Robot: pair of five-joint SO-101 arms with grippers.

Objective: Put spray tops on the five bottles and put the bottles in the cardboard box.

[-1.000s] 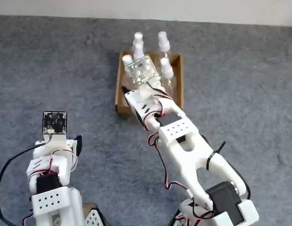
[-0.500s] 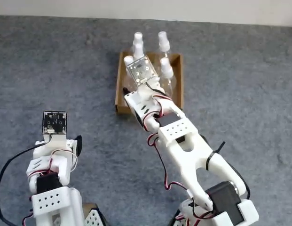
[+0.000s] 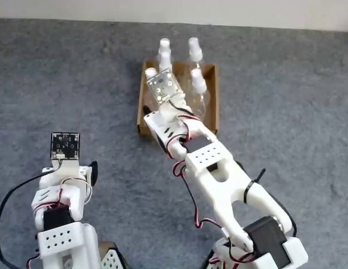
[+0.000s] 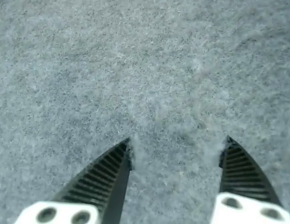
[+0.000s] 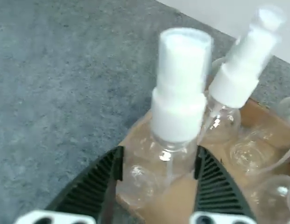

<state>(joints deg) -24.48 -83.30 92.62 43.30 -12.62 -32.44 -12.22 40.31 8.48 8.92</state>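
The cardboard box (image 3: 214, 101) lies on the grey carpet at the back middle, with several clear bottles with white spray tops standing in it. My right arm (image 3: 213, 162) stretches to the box's near left corner. There my right gripper (image 5: 159, 156) is opening around a bottle (image 5: 180, 84), one finger on each side of its clear body; the bottle stands upright just inside the box wall (image 5: 182, 200). A second capped bottle (image 5: 240, 70) stands right behind it. My left gripper (image 4: 178, 140) is open over bare carpet, nothing between its fingers.
My left arm (image 3: 61, 185) sits at the near left, well apart from the box. Grey carpet (image 3: 286, 112) spreads on both sides of the box. A pale wall edge (image 3: 246, 11) runs along the far side.
My right arm's wrist has swung slightly to the left over the box's left side. The top of the bottle between its fingers has barely shifted. The left arm has not moved.
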